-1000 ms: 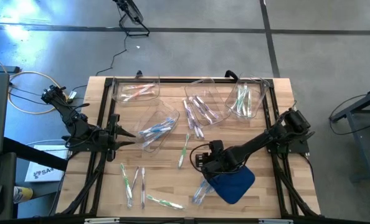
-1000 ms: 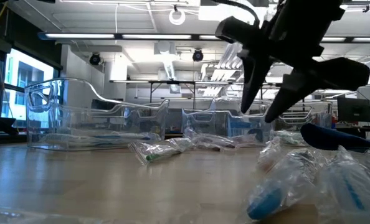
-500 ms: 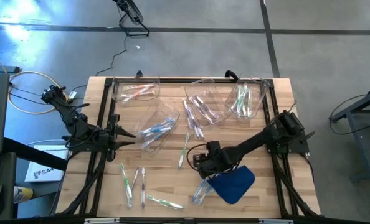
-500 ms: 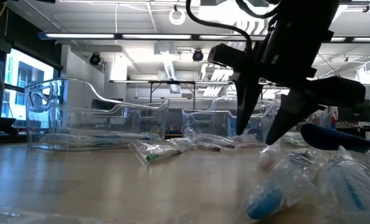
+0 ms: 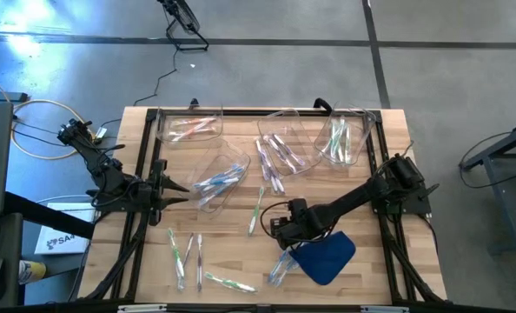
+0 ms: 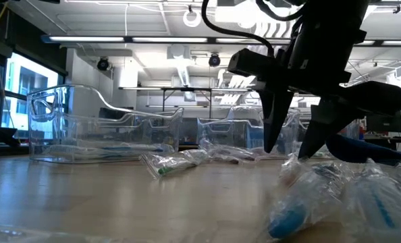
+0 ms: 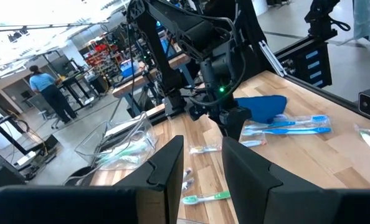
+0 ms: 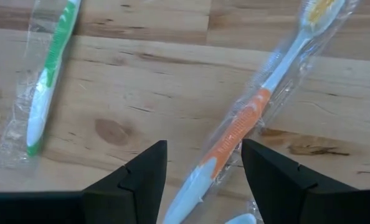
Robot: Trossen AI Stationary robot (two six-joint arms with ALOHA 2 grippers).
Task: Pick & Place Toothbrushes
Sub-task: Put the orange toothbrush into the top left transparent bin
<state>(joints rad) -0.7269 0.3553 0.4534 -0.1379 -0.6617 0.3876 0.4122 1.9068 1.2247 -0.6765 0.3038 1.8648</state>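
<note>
Left gripper (image 5: pixel 173 192) waited at the table's left edge, fingers part open with a gap between them, holding nothing. Near it, green toothbrushes (image 5: pixel 181 252) lay loose on the wooden table (image 5: pixel 241 261). Clear bins (image 5: pixel 286 143) along the far side held more wrapped brushes. In the middle, a green brush (image 8: pixel 48 81) lay beside an orange-handled toothbrush (image 8: pixel 247 118) in its wrapper. Right gripper (image 5: pixel 280 230) hung low over that orange one, fingers (image 8: pixel 135 180) part open on either side, empty. Blue toothbrushes (image 7: pixel 284 126) lay just beside the blue cloth (image 5: pixel 327 255) to the right.
</note>
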